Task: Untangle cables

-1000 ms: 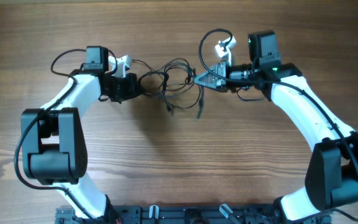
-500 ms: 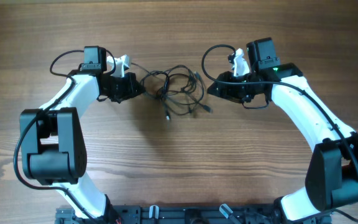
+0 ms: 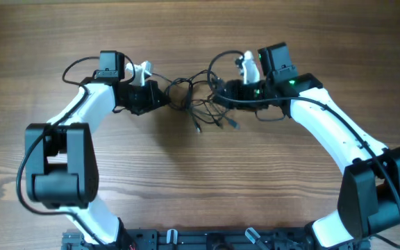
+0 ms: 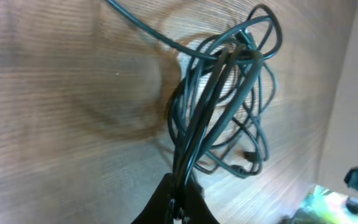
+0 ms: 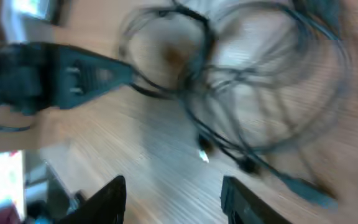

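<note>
I have the cables (image 3: 198,103) bunched in the upper middle of the overhead frame, held up off the wooden table (image 3: 200,187) between the two arms. The left fingers (image 3: 157,97) come in from the left of the bunch and the right fingers (image 3: 218,94) sit at its right edge. Through the left wrist camera, at the bottom center of the frame, the left fingers (image 4: 174,202) are pinched together on several dark strands. Those strands rise taut from the grip toward the loops in the upper right. Through the right wrist camera, which is blurred, the right fingers stand wide apart at the bottom edge with bare table between them, gripping nothing. The cable loops (image 5: 253,87) spread across the upper half of that view, and the left arm's dark fingers reach in from the upper left to meet the bunch. A small silvery plug tip (image 5: 202,155) lies near the middle of that frame, and a darker plug (image 5: 309,194) lies toward the lower right. In the overhead view three loose ends trail downward from the bunch, well apart from either arm's white links.
</note>
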